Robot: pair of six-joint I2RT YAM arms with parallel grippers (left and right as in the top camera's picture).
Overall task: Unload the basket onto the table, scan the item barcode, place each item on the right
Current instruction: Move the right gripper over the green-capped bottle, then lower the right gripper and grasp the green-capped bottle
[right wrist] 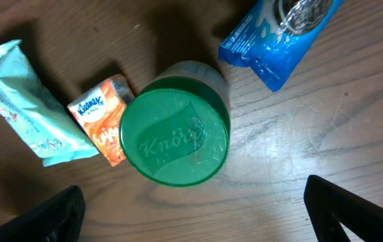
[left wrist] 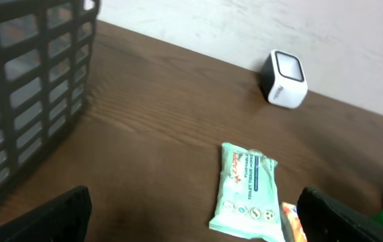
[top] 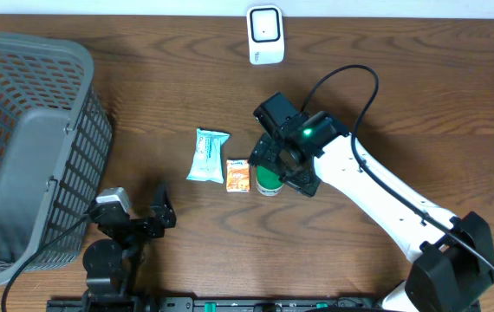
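Observation:
A white barcode scanner (top: pixel 265 35) (left wrist: pixel 284 79) stands at the table's far edge. Mid-table lie a mint wipes pack (top: pixel 207 155) (left wrist: pixel 245 191) (right wrist: pixel 23 101), a small orange Kleenex pack (top: pixel 238 175) (right wrist: pixel 104 117) and a green-lidded jar (top: pixel 269 180) (right wrist: pixel 175 133). A blue packet (right wrist: pixel 279 33) lies just beyond the jar and is covered by the arm in the overhead view. My right gripper (top: pixel 282 167) (right wrist: pixel 195 215) hovers open above the jar, holding nothing. Near the front edge my left gripper (top: pixel 152 217) (left wrist: pixel 195 218) is open and empty, pointing toward the wipes pack.
A large grey mesh basket (top: pixel 22 147) (left wrist: pixel 30 87) fills the table's left side, close to the left arm. The right arm's black cable (top: pixel 351 74) loops above the table behind the gripper.

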